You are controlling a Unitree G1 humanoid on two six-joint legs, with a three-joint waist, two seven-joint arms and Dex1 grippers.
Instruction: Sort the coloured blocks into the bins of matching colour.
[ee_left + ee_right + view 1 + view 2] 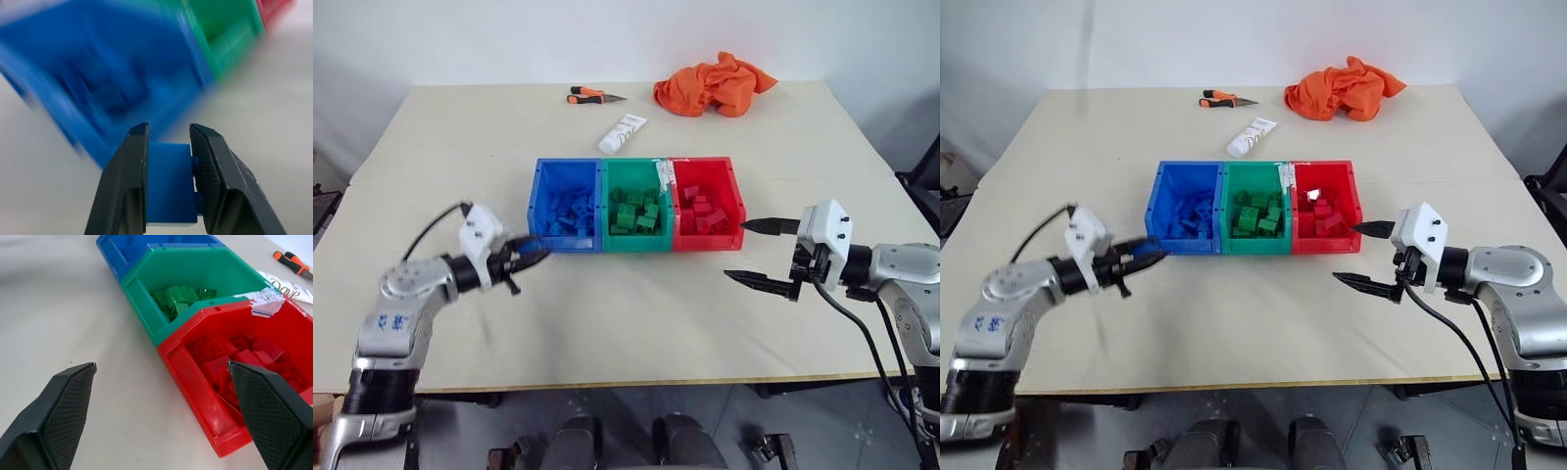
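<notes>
Blue block (168, 183) is gripped between the fingers of the left hand (530, 258), held level just before the blue bin's (537, 201) front wall. Beside the red bin (734, 196), the right hand (759, 253) is held wide apart, empty, above the tabletop (636, 313).

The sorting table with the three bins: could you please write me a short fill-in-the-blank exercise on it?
1. The left gripper is shut on a ___ block.
2. The right gripper stands ___, holding nothing.
3. Between the blue bin and the red bin sits the ___ one.
4. The cloth at the table's far side is ___.

Missing words: blue; open; green; orange
</notes>
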